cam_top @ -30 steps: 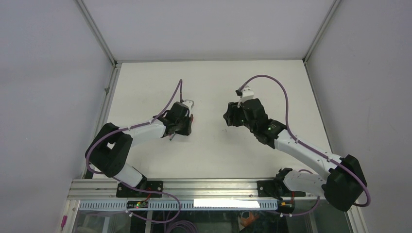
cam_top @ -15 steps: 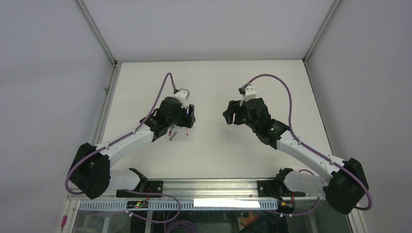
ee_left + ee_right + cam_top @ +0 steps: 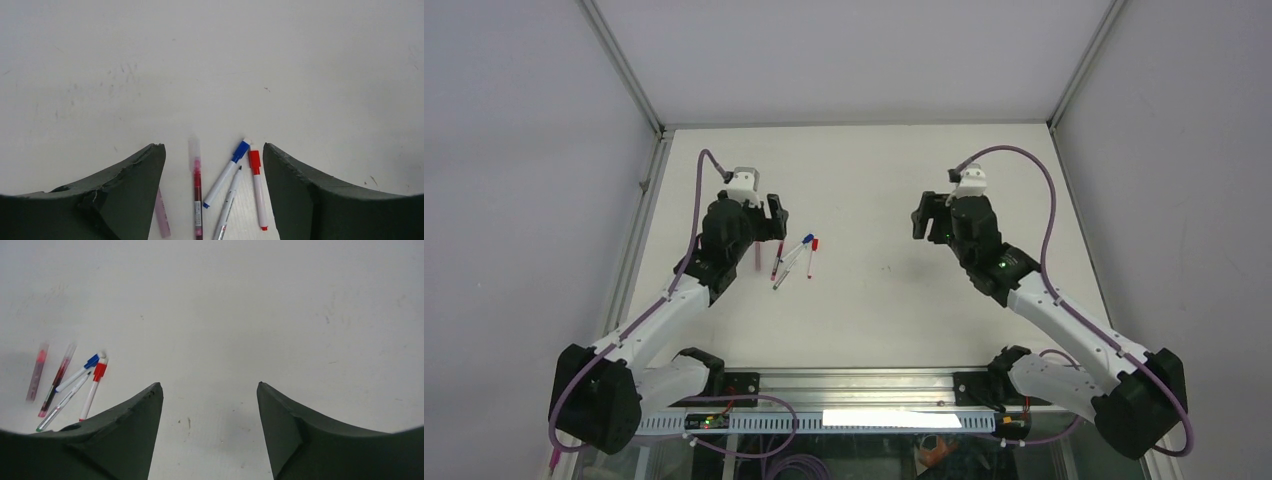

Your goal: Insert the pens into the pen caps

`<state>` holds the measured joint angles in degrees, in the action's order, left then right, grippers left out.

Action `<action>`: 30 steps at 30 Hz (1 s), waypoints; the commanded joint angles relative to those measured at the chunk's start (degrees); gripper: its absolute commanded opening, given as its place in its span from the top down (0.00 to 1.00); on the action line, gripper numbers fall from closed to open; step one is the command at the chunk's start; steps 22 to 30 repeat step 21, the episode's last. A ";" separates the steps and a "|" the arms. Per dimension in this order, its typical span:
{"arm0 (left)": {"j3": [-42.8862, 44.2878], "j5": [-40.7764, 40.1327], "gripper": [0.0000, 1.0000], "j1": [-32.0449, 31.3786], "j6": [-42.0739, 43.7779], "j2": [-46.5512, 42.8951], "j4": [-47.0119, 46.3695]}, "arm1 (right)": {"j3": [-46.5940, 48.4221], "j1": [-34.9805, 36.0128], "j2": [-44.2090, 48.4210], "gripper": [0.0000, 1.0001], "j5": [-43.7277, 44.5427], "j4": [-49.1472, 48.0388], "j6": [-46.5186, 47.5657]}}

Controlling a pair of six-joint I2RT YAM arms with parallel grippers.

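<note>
The left gripper (image 3: 212, 147) hung wide open and empty over the table (image 3: 904, 300), just left of the red-capped pen (image 3: 258, 195) and a little farther from the arm bases than it. All five pens lay loose on the table in a narrow fan. Farthest left of the red-capped pen was the pale pink pen (image 3: 162, 220), then the dark red pen (image 3: 197, 192) with a clear cap (image 3: 194, 147) on its far end. Next came the blue-capped pen (image 3: 224, 177) and the grey pen (image 3: 227, 210), both leaning towards the red-capped pen at their far ends and almost touching it.

Their long axes ran roughly from the bases towards the far wall, and so across the line on which the left fingers close. That would suit a pinch by that arm, which was plainly the nearer one. The right gripper (image 3: 209, 385) was also spread and held nothing, well apart to the right of the red-capped pen.

No loose cap showed anywhere, so the capping looked mostly or wholly done. I could not tell whether the grey pen's dark far tip was a cap or a bare nib. The left finger hid part of the pale pink pen. The left wrist view cut off the near ends of some pens, and the right wrist view blurred the two pens farthest from the red-capped one.
</note>
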<state>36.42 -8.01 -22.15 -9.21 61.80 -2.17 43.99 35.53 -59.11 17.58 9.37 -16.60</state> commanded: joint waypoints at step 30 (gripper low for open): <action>-2.72 -3.64 0.26 1.41 2.47 -5.53 -6.54 | -2.62 -7.14 7.55 0.30 0.37 -0.76 -3.38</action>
